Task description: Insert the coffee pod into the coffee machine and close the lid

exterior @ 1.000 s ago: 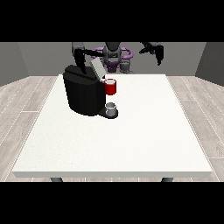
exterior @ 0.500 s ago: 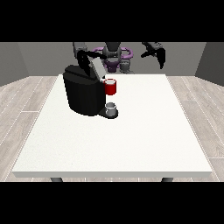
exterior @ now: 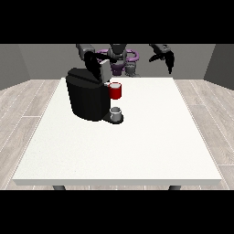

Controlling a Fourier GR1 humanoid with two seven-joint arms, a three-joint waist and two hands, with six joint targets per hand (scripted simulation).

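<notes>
**Front view: one hand on the machine, one in the air**

Front view shows the white table (exterior: 137, 146) with the black coffee machine (exterior: 87, 96) on its far left part. A red holder (exterior: 115, 91) juts from the machine's right side, and a small grey cup (exterior: 116, 113) stands below it on the machine's base. The pod itself cannot be told apart; whether it sits in the red part is not clear.

The hand at the view's left (exterior: 94, 65) is at the far top edge of the machine, its dark fingers pointing down onto the lid (exterior: 84, 75) area. They merge with the black body, so how they lie cannot be told.

The hand at the view's right (exterior: 165, 56) hangs in the air beyond the table's far right edge, well apart from the machine. Its fingers droop downward, relaxed and a little spread, with nothing between them.

The robot's torso (exterior: 118, 57) stands behind the table's far edge, between the two arms. Grey wood floor (exterior: 27, 105) lies around the table.
</notes>
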